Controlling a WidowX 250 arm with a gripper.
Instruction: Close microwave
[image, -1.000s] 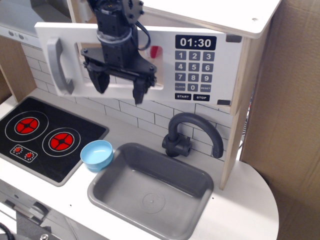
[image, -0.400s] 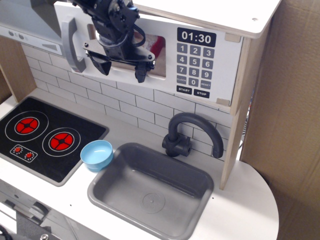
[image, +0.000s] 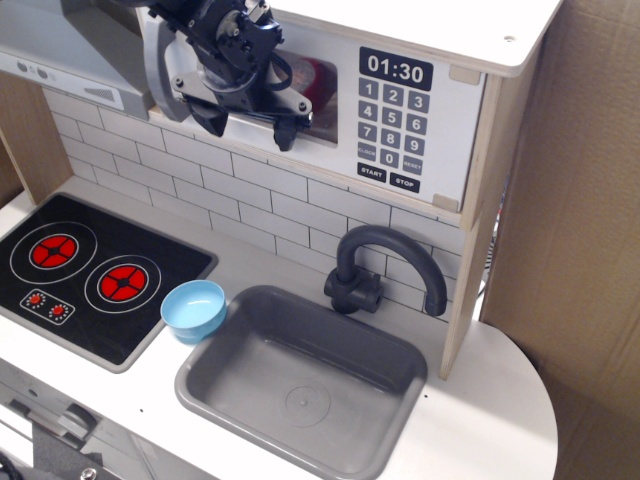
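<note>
The microwave (image: 440, 110) is a light-wood box at the top, with a white door, a black keypad (image: 391, 128) and a clock display reading 01:30. The door lies nearly flush with the box; I cannot tell if it is fully shut. Its grey bar handle (image: 155, 68) stands at the left edge. My black gripper (image: 248, 128) is open and empty, pressed against the door's clear window, which it mostly covers. Its fingertips (image: 283, 135) hang at the door's lower edge. Something red (image: 318, 80) shows through the window.
A grey slanted range hood (image: 60, 50) sits to the left of the microwave. Below are a black stove (image: 90, 270), a blue bowl (image: 194, 308), a grey sink (image: 240, 400) and a dark faucet (image: 385, 262). Cardboard (image: 585, 200) stands at the right.
The door has swung from well open back towards the box. My gripper has moved back with it, staying on the window.
</note>
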